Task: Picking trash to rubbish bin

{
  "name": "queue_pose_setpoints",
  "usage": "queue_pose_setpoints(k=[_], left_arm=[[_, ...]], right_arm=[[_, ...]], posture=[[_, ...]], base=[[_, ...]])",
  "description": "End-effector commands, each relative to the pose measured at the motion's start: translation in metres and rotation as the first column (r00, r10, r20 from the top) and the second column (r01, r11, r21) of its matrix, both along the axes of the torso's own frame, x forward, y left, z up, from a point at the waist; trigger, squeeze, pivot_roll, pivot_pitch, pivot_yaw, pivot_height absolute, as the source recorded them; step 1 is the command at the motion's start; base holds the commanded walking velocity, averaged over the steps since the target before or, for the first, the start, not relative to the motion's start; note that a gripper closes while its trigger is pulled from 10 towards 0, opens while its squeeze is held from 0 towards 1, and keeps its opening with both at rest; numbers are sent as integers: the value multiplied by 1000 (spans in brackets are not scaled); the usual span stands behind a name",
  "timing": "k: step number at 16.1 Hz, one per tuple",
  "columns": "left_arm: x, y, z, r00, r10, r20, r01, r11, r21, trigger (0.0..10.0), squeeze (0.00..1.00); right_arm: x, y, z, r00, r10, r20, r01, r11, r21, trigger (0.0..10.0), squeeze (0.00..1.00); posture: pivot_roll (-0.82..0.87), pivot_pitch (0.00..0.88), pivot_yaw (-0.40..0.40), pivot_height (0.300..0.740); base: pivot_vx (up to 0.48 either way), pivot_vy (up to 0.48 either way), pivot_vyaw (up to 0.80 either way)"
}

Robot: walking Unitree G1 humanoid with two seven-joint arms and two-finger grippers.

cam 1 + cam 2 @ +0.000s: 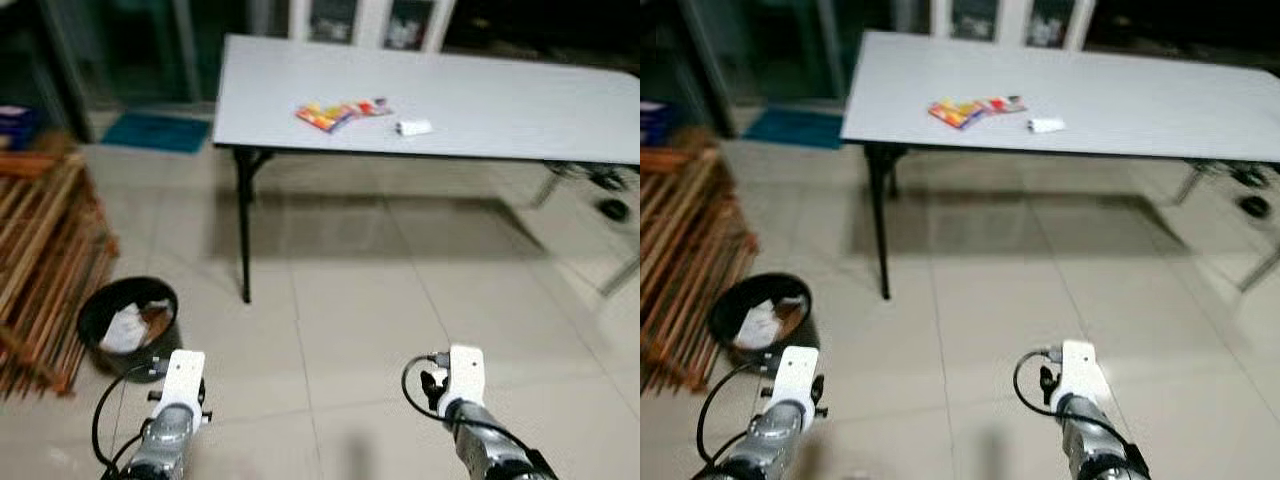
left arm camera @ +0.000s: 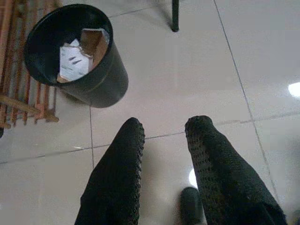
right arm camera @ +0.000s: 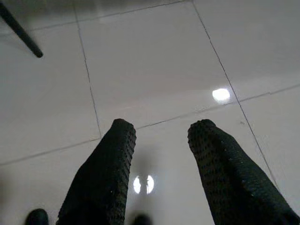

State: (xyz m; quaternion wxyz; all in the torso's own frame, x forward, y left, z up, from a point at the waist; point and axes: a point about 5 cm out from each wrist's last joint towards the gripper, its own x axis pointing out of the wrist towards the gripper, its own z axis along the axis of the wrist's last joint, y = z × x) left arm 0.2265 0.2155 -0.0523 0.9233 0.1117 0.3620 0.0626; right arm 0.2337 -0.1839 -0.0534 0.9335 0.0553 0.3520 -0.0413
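Both arms are hanging low in front of the robot, pointing down at the tiled floor (image 1: 330, 300). The left gripper (image 2: 164, 140) is spread apart with nothing between its fingers, and the right gripper (image 3: 161, 136) is spread and bare too, probably because nothing has been picked up yet. Just ahead and to the left, the black bin (image 1: 128, 325) is standing on the floor beside a wooden rack (image 1: 40, 260), already holding some paper and card. Farther off, the trash is lying on the grey bench (image 1: 500, 100): a colourful wrapper (image 1: 340, 112) and, just beside it, a small white scrap (image 1: 413, 127). I reckon the robot needs to walk up to the bench before either gripper can reach them.
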Motion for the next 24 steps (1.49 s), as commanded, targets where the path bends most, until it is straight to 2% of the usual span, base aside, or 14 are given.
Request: queue_pose_setpoints(k=[1,4,12,21,24], left_arm=[[-5,-9,-5,1000,-12,-25,12,1000,-16,10000,0],[-5,-8,-5,999,-15,-28,15,1000,-14,10000,0],[-6,-8,-6,999,-18,-28,17,1000,-14,10000,0],[-5,-8,-5,1000,-10,-24,10,1000,-11,10000,0],[0,-7,-1,999,32,2,-32,998,-45,10000,0]], right_arm=[[-1,-10,1,1000,-28,4,28,999,-15,10000,0],[-3,-10,-1,999,-35,-1,35,999,-10,10000,0],[-3,-9,0,1000,-25,-1,25,1000,-1,10000,0],[-3,-9,0,1000,-28,-2,28,1000,5,10000,0],[-3,-9,-1,1000,-25,-4,25,1000,7,10000,0]], posture=[[38,12,-84,740],[37,15,-81,740],[37,14,-84,740],[37,12,-85,740],[37,12,-85,740]], base=[[0,0,800],[0,0,800],[0,-480,0],[0,0,0],[0,0,0]])
